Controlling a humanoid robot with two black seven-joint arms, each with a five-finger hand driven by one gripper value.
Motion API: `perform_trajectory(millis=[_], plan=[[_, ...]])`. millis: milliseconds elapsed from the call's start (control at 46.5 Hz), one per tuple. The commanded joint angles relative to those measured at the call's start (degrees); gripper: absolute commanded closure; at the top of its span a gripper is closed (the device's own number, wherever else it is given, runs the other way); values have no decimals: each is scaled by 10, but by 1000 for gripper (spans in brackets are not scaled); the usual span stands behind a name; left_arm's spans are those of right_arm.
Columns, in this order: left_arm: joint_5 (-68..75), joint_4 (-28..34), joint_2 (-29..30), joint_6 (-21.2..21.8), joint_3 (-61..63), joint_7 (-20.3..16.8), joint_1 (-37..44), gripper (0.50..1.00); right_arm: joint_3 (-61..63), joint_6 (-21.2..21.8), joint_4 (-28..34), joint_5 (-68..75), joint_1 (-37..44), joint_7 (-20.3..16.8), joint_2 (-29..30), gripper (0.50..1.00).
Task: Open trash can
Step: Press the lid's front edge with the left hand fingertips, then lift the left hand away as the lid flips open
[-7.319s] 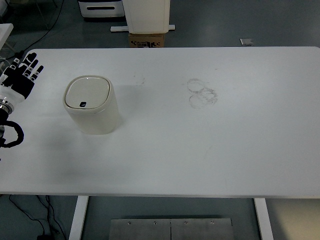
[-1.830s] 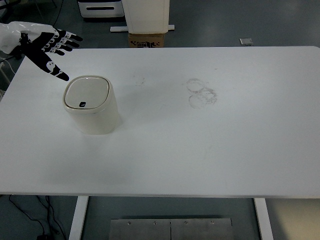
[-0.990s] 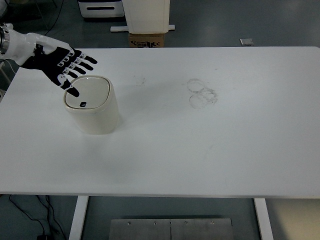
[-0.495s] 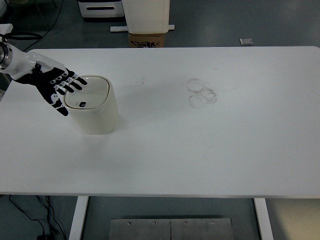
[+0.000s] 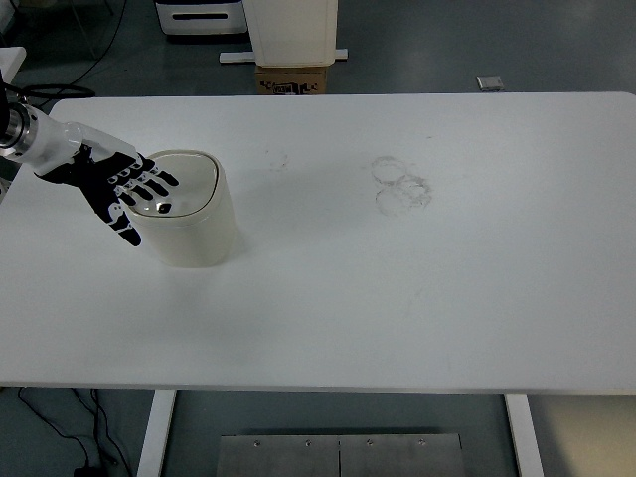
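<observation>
White table (image 5: 417, 298) mostly bare right of bin | cream bin (image 5: 189, 214) upright near left edge, lid closed | left hand (image 5: 114, 184) fingers spread over lid, grasping nothing

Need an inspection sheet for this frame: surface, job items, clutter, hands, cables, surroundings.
Surface: white table, faint ring stains right of centre.
Job's things: cream trash can upright at left, lid closed.
Clutter: nothing seen.
Grippers: left hand open, fingers spread over the lid's left part; contact cannot be told. Right hand not in view.
Cables: black cable on the floor beyond the table's far left corner, more under the near left edge.
Surroundings: cardboard box and white unit behind the table.
</observation>
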Motion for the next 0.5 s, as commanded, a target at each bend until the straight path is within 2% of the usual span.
perform_trajectory(millis=[0, 215, 474], plan=[[4, 0, 0, 0, 0, 0, 6, 500, 0, 0, 0, 0, 0, 0, 0, 509], [1, 0, 1, 0, -4, -1, 1, 500, 0, 0, 0, 0, 0, 0, 0, 509], [-52, 3, 13, 0, -29, -5, -99, 500, 0, 0, 0, -1, 0, 0, 0, 509]])
